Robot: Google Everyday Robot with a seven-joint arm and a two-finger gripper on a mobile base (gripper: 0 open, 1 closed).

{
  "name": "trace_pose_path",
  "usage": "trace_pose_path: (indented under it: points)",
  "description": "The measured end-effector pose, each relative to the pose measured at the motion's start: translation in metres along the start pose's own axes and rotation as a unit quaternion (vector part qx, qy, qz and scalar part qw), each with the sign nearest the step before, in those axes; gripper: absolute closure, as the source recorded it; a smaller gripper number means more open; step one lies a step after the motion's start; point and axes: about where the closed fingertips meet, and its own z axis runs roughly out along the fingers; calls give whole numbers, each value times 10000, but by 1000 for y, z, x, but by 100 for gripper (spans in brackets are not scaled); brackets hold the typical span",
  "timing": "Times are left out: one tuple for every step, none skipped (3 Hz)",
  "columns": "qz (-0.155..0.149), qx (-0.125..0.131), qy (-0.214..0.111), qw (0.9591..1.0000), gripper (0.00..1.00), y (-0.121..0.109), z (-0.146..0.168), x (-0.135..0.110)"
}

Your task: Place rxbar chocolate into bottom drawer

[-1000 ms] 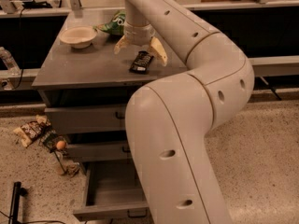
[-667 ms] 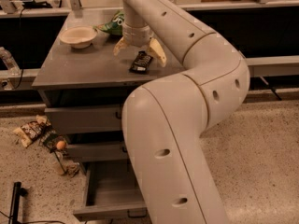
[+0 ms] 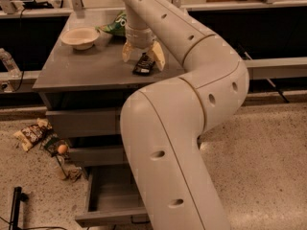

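Observation:
The rxbar chocolate [image 3: 144,65], a flat bar in a black wrapper, lies on the grey cabinet top [image 3: 81,71] near its front right. My gripper [image 3: 143,57] points down over the bar's far end, with its pale fingers [image 3: 127,52] spread open on either side of it. The bar rests on the surface, not lifted. The bottom drawer [image 3: 108,217] stands pulled open below; its grey inside shows and looks empty, with its right part hidden behind my arm.
A pale bowl [image 3: 80,36] and a green chip bag [image 3: 115,25] sit at the back of the top. Two shut grey drawers [image 3: 81,123] are above the open one. Snack packets [image 3: 33,133] lie on the floor at left. My bulky arm [image 3: 177,143] blocks the cabinet's right side.
My arm's elbow has shifted slightly to the left. The gripper stays over the bar and the bar has not moved.

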Motion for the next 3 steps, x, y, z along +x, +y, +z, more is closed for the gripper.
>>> trace_pose_path:
  points:
    - [36, -28, -36, 10000, 48, 1, 3, 0]
    - [37, -28, -35, 10000, 78, 0, -7, 1]
    - [37, -28, -35, 10000, 99, 0, -7, 1]
